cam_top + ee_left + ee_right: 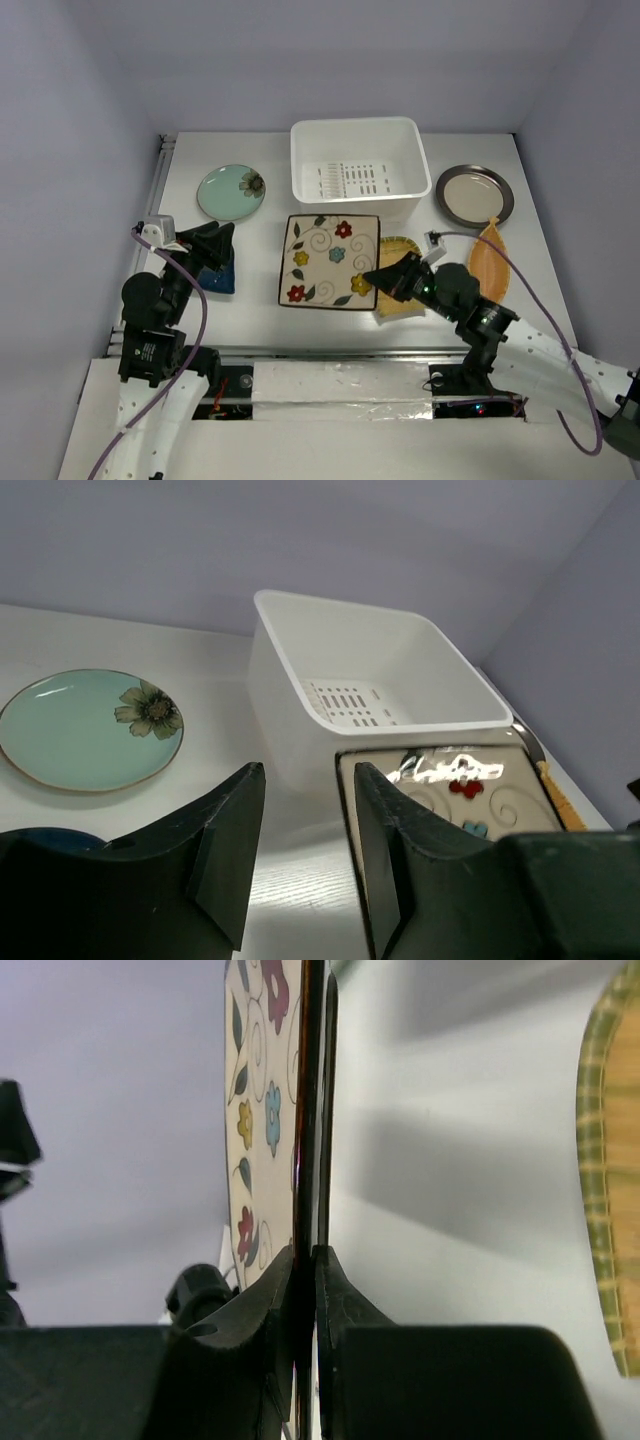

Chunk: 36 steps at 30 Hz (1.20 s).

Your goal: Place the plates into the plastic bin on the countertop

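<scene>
The cream square floral plate is held up in front of the white plastic bin. My right gripper is shut on its right edge, which shows edge-on in the right wrist view. The yellow ribbed plate lies partly under that gripper. My left gripper is open and empty over the small dark blue plate. The mint-green plate sits at the back left. The dark-rimmed plate and the orange leaf plate sit at the right.
The bin is empty, its floor markings showing in the left wrist view. A metal rail runs along the countertop's left edge. Grey walls enclose the back and sides.
</scene>
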Tool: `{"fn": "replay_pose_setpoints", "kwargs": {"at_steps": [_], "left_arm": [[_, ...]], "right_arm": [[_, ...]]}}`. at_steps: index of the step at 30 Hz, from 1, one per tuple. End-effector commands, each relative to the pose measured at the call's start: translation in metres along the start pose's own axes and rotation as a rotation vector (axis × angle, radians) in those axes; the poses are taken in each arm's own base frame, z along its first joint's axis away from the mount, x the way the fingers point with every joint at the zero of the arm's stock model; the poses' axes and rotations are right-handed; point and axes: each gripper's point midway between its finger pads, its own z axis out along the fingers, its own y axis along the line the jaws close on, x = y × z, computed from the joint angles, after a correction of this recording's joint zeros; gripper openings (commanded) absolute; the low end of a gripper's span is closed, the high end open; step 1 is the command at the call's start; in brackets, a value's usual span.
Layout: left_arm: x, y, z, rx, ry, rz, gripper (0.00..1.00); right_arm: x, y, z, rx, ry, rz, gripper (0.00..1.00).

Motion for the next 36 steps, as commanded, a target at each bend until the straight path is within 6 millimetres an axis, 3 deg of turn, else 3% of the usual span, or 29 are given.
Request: {"fn": "replay_pose_setpoints", "kwargs": {"at_steps": [1, 2, 3, 4, 6, 7, 9, 10, 11, 14, 20, 21, 23, 28, 29, 36], "left_arm": [[-0.02, -0.004, -0.004, -0.004, -0.062, 0.01, 0.38], [-0.02, -0.004, -0.004, -0.004, -0.063, 0.011, 0.39], [-0.02, -0.004, -0.004, -0.005, -0.064, 0.011, 0.4], [-0.02, -0.004, -0.004, -0.006, -0.064, 0.011, 0.41], [-0.021, -0.004, -0.005, -0.004, -0.066, 0.013, 0.42], [-0.02, -0.004, -0.005, -0.002, -0.066, 0.013, 0.42], [-0.022, -0.005, -0.007, 0.001, -0.073, 0.014, 0.43], [-0.021, -0.005, -0.007, -0.001, -0.07, 0.015, 0.43], [-0.021, -0.005, -0.007, 0.0, -0.071, 0.016, 0.43], [-0.023, -0.008, -0.008, 0.012, -0.077, 0.014, 0.43], [-0.022, -0.012, -0.01, 0.03, -0.076, 0.013, 0.44], [-0.023, -0.012, -0.011, 0.03, -0.078, 0.015, 0.44], [-0.023, -0.012, -0.011, 0.029, -0.078, 0.015, 0.44], [-0.021, -0.015, -0.01, 0.047, -0.069, 0.014, 0.44], [-0.02, -0.015, -0.01, 0.045, -0.07, 0.013, 0.44], [-0.021, -0.015, -0.011, 0.045, -0.073, 0.014, 0.45]], "right_arm": [[-0.097, 0.144, -0.035, -0.452, -0.201, -0.031, 0.0], [-0.105, 0.15, -0.034, -0.458, -0.208, -0.072, 0.0], [-0.12, 0.17, -0.039, -0.495, -0.23, -0.101, 0.0], [-0.13, 0.164, -0.025, -0.461, -0.221, -0.147, 0.0], [-0.148, 0.172, -0.018, -0.467, -0.226, -0.172, 0.0], [-0.153, 0.187, -0.02, -0.518, -0.196, -0.196, 0.0], [-0.174, 0.183, -0.003, -0.513, -0.198, -0.185, 0.0], [-0.182, 0.196, -0.005, -0.541, -0.194, -0.205, 0.0], [-0.188, 0.188, 0.01, -0.515, -0.179, -0.198, 0.0], [-0.217, 0.196, 0.016, -0.491, -0.215, -0.239, 0.0], [-0.257, 0.167, 0.054, -0.381, -0.147, -0.291, 0.0], [-0.262, 0.176, 0.055, -0.396, -0.144, -0.315, 0.0], [-0.273, 0.159, 0.066, -0.35, -0.122, -0.326, 0.0], [-0.298, 0.151, 0.079, -0.306, -0.125, -0.351, 0.0], [-0.301, 0.138, 0.086, -0.274, -0.108, -0.35, 0.0], [-0.318, 0.102, 0.107, -0.186, -0.099, -0.332, 0.0]]}}
